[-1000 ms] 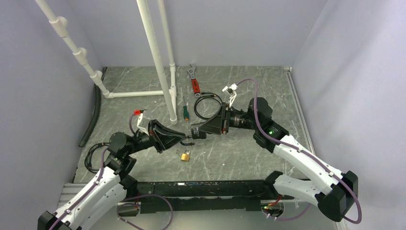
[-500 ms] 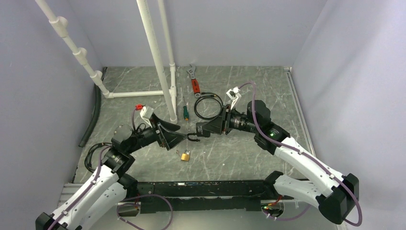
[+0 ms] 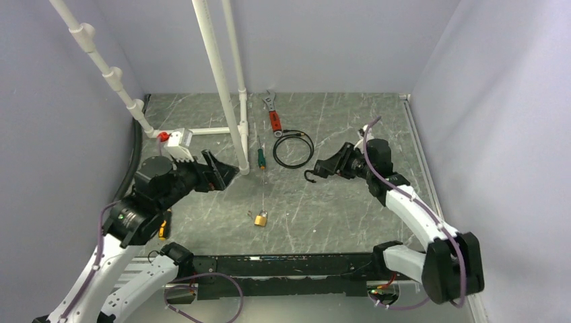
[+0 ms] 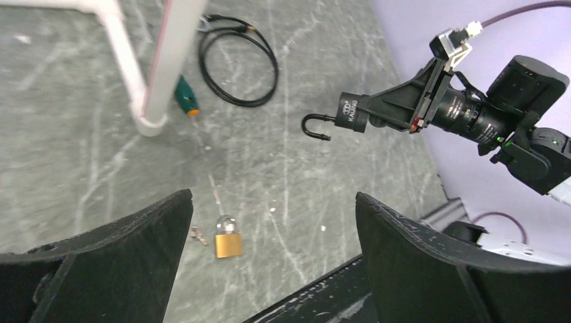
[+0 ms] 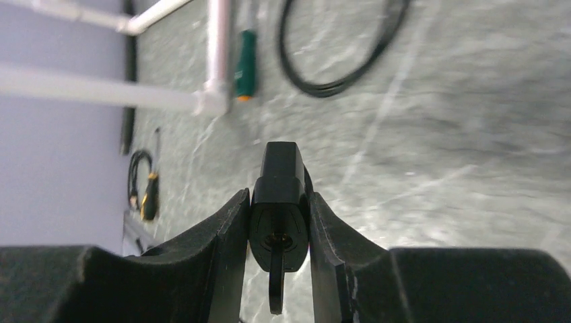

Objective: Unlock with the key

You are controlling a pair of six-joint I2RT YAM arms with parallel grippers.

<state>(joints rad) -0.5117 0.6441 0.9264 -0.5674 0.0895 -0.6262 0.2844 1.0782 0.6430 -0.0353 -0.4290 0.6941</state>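
Left end effector [image 4: 273, 199] back; black padlock [image 4: 354, 112] level, shackle [image 4: 313, 128] leftward

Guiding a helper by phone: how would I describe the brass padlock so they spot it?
Start at the white upright pipe and come toward the arms' bases: the brass padlock lies on the grey table. It is gold, unlike the black padlock held by the right gripper.

Soft, even light throughout; shadows on the tabletop [image 3: 337, 208] are faint. Beyond the right fingers [image 5: 225, 249] the background is smeared and blurred. The left fingers [image 4: 417, 256] show as dark, near-featureless shapes.
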